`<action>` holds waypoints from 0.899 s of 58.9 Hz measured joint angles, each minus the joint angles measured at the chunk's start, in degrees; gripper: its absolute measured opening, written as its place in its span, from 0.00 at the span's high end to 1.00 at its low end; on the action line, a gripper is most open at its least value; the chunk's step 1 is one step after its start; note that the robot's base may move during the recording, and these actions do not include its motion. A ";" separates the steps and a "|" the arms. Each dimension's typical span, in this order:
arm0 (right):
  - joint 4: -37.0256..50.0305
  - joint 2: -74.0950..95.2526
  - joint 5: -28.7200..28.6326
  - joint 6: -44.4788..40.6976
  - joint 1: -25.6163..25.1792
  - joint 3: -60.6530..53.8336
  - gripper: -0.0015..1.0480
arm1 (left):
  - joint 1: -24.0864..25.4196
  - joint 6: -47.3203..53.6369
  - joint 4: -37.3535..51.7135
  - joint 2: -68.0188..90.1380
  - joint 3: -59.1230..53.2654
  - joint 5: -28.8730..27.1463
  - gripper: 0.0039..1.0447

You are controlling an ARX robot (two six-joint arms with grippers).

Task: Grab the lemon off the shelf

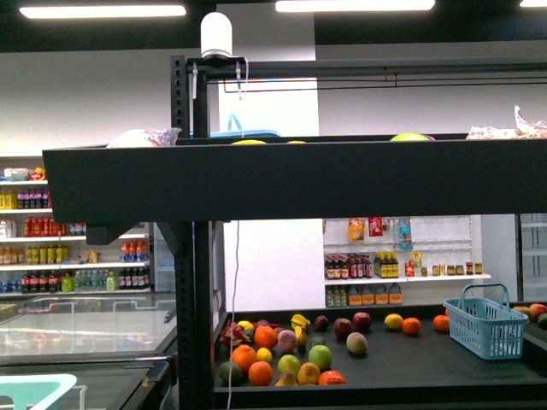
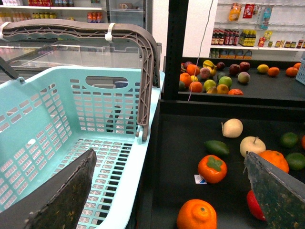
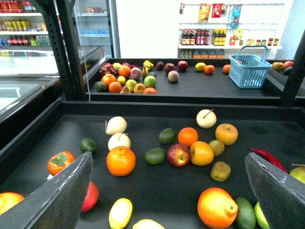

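Right gripper (image 3: 167, 158): fingers spread wide, nothing between them; hovers over the shelf (image 3: 157, 188) tray.
Left gripper (image 2: 169, 157): also spread and empty, at the edge of a pale-green basket (image 2: 71, 124).
Lemon (image 3: 120, 213): lies on the tray near an orange (image 3: 121, 161), in the gap between the right fingers, touching neither.
Done: by my reading, nothing beyond lining up over the fruit; no grasp.
Left: lower onto the lemon, close on it, lift it clear of the shelf.
Writing: none readable. Bottles (image 3: 198, 37) on the far wall shelves carry labels too small to make out. Small white tag (image 2: 200, 179) beside a persimmon (image 2: 212, 168), print illegible.
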 joint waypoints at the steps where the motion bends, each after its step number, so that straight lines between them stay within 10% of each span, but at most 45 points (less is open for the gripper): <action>1: 0.00 0.00 0.00 0.00 0.00 0.00 0.07 | 0.00 0.00 0.00 0.00 0.00 0.00 0.08; 17: 0.00 0.00 0.00 0.02 0.00 0.00 0.07 | -0.61 -13.14 -4.28 5.86 2.45 2.95 0.08; 36: 0.00 0.00 0.00 0.00 0.00 0.00 0.07 | 24.92 -34.47 10.38 33.99 16.74 25.94 0.08; 53: 0.00 0.00 -0.02 0.00 0.00 0.00 0.07 | 29.38 -51.47 20.00 54.40 27.63 30.49 0.08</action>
